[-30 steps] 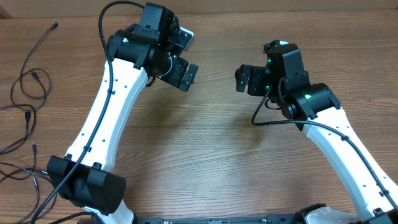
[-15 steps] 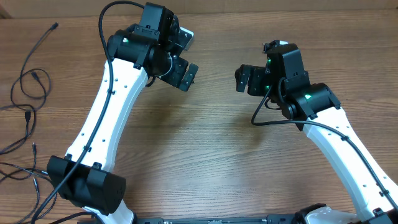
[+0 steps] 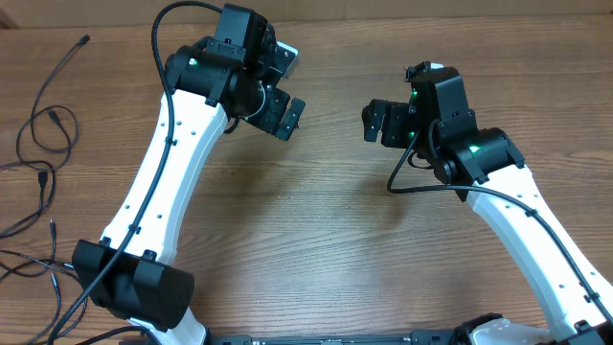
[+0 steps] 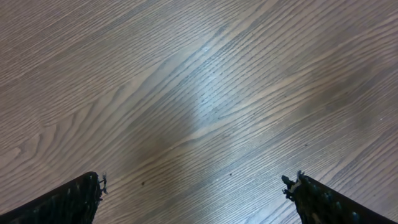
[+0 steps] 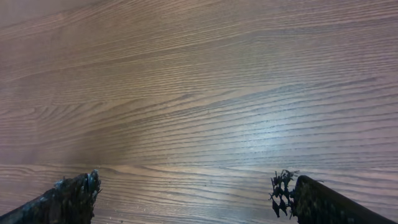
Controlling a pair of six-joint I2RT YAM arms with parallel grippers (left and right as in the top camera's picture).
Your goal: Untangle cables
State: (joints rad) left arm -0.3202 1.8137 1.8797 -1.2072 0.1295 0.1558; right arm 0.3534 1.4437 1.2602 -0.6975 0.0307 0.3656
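The cables (image 3: 57, 115) are thin black cords with small plug ends. They lie in loose loops along the table's far left edge in the overhead view, and more strands (image 3: 29, 261) trail at the lower left. My left gripper (image 3: 286, 88) hangs open over bare wood at the back centre, far right of the cables. My right gripper (image 3: 391, 98) faces it across a gap, also open. Each wrist view shows only wood grain between the spread fingertips of the left gripper (image 4: 196, 190) and the right gripper (image 5: 186, 190). Neither holds anything.
The wooden table (image 3: 316, 220) fills the view. Thicker black cables run along the left arm (image 3: 163, 172) and right arm (image 3: 536, 230). Both arm bases stand at the near edge.
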